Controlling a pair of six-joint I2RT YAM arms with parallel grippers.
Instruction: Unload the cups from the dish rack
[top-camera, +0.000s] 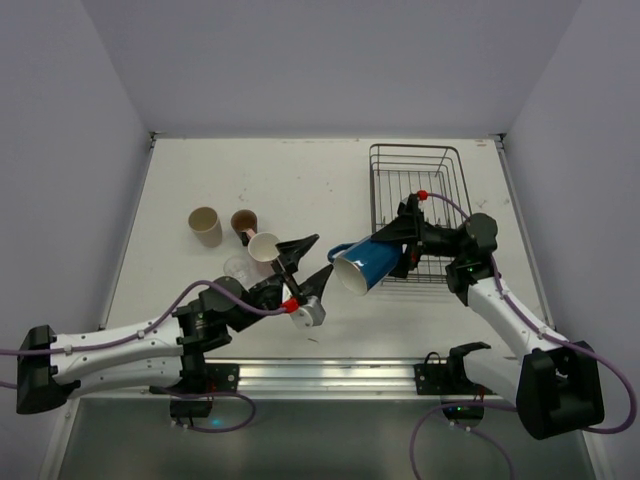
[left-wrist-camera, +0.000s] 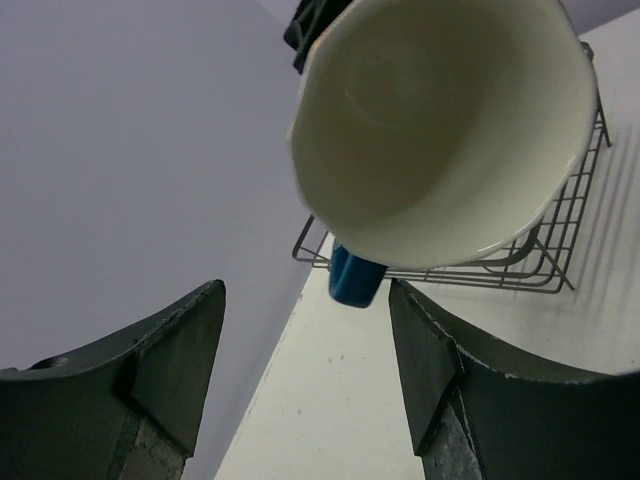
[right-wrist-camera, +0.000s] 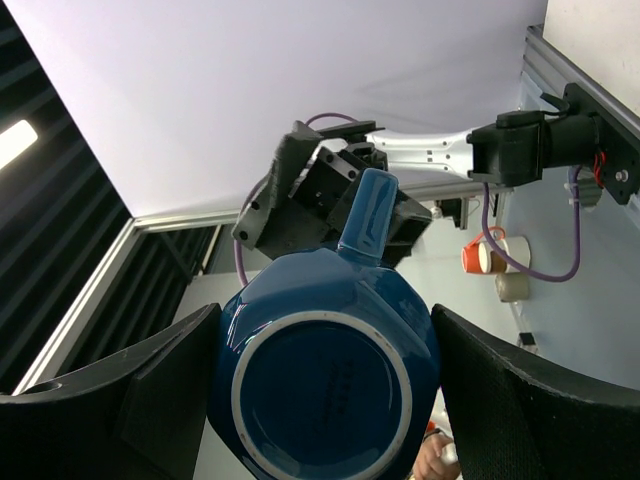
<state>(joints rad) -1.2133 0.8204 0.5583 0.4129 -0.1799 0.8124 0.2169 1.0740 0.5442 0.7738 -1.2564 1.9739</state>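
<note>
White counter (top-camera: 300, 180) across the middle of the overhead view. At upper right, dark wire dish rack (top-camera: 415, 190), with no cup visible in the part not covered by the right arm. Just left of the rack's lower corner, right hand (right-wrist-camera: 322, 335) clamped on the blue mug (top-camera: 362, 262), fingers pressed to opposite sides of the body near the base. Mug held clear of the counter, tipped sideways, pale-lined mouth turned left, handle sticking toward the top of the right wrist view. Facing that mouth from centre frame, left hand (top-camera: 322, 252) spread fairly wide, gripping nothing, near the rim but apart from it. Standing left of centre: cream-beige mug (top-camera: 205, 226), dark brown mug (top-camera: 244, 222), pale pink cup (top-camera: 263, 247) just beside the left hand, small clear glass (top-camera: 237, 266) below them. Probably glazed ceramic, so rigid, weighty for its size, slick and breakable if dropped. Best taken by the handle, which is free and in line with the gap between the left fingers.
</note>
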